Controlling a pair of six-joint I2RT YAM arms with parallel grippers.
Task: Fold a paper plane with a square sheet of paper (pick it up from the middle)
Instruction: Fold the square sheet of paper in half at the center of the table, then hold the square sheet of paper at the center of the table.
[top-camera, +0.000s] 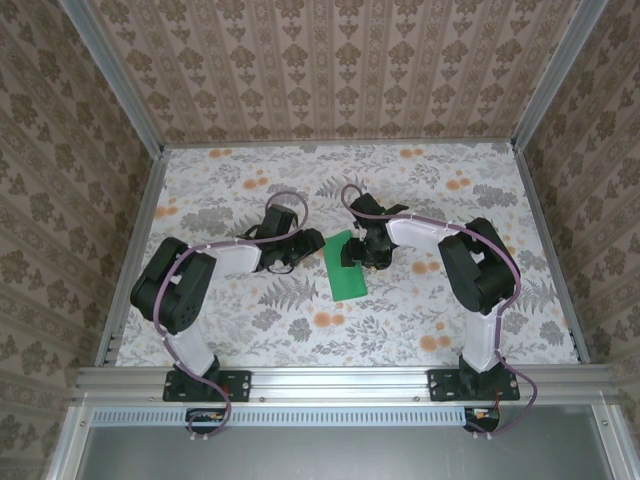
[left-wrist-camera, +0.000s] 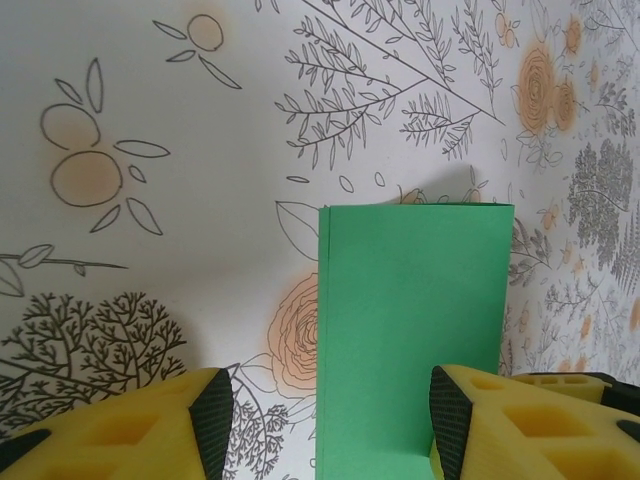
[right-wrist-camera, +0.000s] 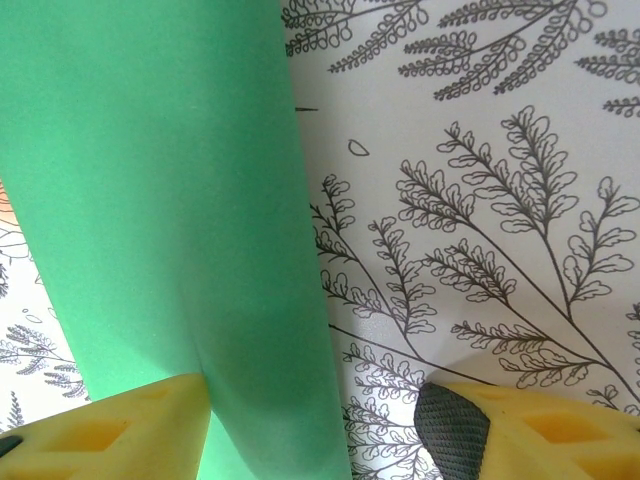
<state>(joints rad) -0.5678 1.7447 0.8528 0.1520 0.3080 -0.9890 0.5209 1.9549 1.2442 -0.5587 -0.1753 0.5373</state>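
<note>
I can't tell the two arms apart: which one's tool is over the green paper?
The right tool: seen from above, it overlaps the green paper at its far end, while the left tool sits beside its edge.

I've got my left arm (top-camera: 185, 290) and right arm (top-camera: 480, 270) reaching in toward the middle, elbows out wide, wrists tipped down. Left gripper (top-camera: 300, 252) (left-wrist-camera: 330, 420) has its jaws apart, yellow fingers (left-wrist-camera: 130, 435) spread. Right gripper (top-camera: 360, 250) (right-wrist-camera: 315, 425) sits just beside it, jaws spread wide too.
</note>
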